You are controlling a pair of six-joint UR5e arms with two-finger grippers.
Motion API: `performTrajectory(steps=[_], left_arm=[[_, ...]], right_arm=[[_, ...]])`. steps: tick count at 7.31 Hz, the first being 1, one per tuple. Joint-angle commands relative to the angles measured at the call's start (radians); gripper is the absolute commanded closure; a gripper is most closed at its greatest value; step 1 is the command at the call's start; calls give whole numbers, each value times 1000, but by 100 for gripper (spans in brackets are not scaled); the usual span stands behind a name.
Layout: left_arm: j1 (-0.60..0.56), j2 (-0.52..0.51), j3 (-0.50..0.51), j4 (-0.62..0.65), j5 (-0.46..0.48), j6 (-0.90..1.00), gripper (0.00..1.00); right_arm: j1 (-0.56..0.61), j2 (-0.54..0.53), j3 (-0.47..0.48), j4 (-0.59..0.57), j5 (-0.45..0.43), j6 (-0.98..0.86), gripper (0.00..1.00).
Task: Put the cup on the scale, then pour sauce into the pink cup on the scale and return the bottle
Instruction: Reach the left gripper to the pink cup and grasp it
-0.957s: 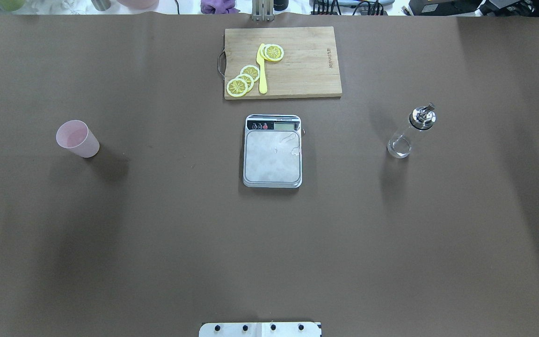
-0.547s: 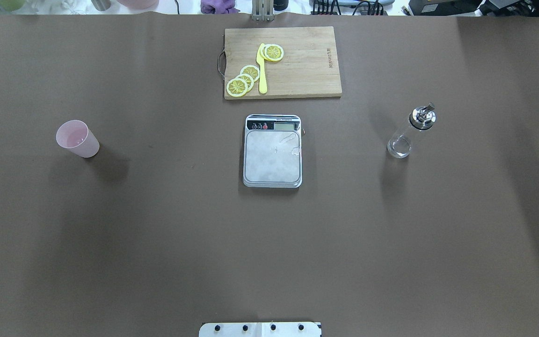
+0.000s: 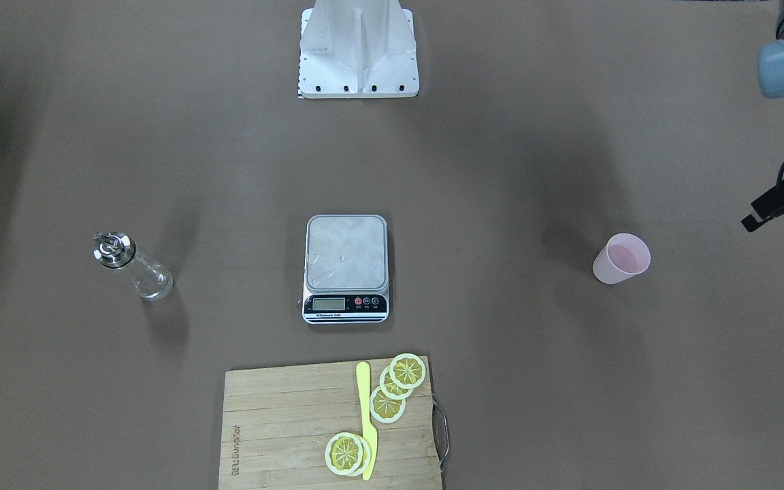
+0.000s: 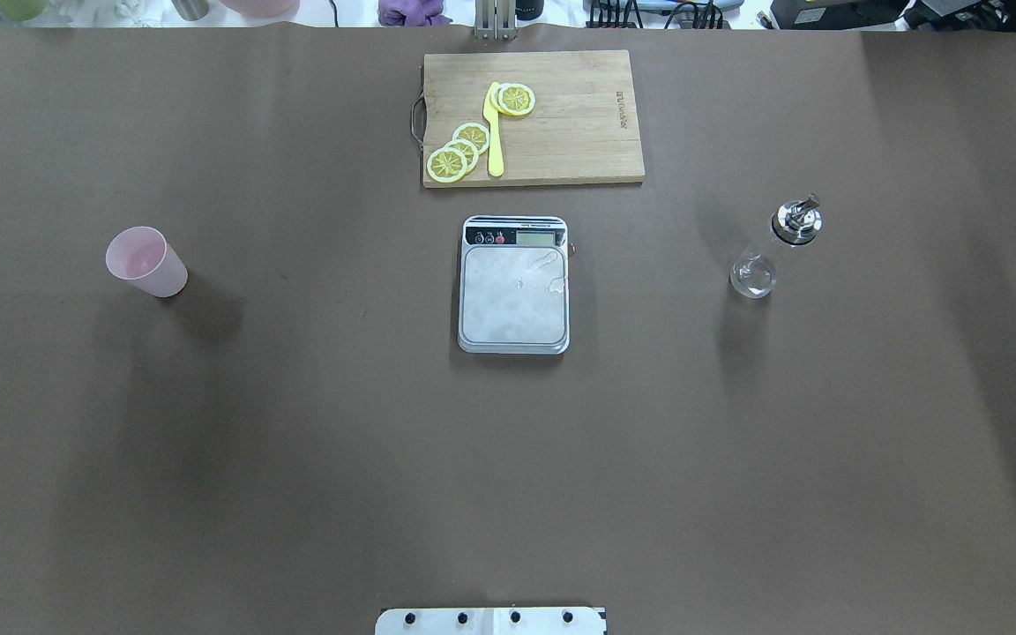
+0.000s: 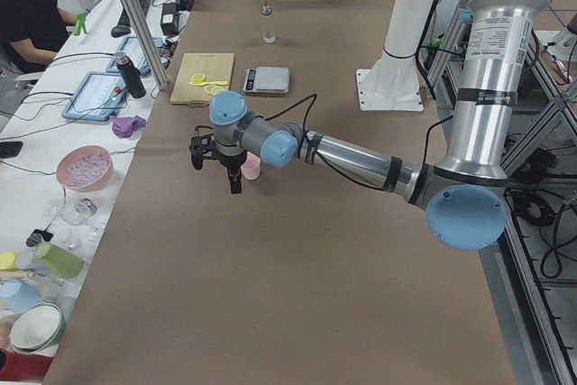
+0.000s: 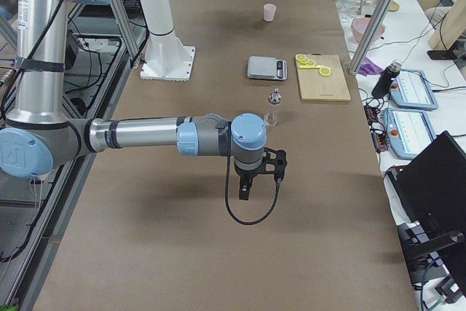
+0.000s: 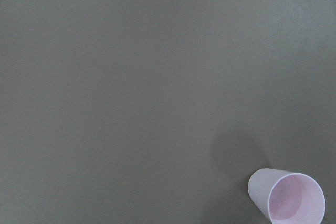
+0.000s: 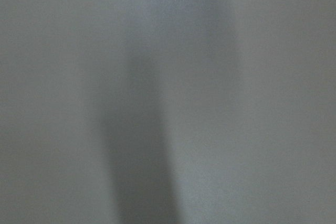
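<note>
Both cup (image 4: 146,261) and bottle (image 4: 768,256) upright

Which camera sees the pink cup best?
The overhead exterior view: the cup stands whole and unblocked. Front-facing shows it similarly; left wrist catches it in a corner; exterior left partly hides it; exterior right shows it tiny; right wrist misses it.

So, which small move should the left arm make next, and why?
Probably bring the left gripper sideways until it hangs above the pink cup. The cup stands upright on the table, apart from the gripper, and shows only in the lower right corner of the left wrist view. The scale plate is bare, so the cup comes first.
</note>
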Motion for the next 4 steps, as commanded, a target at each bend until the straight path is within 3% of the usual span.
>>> performTrajectory(steps=[1, 4], left_arm=[[146, -15, 36, -100, 93, -164, 3], [247, -65, 42, -97, 111, -238, 4]], right_arm=[[-3, 2, -1, 0, -1, -1, 0], [-3, 2, -1, 0, -3, -1, 0]])
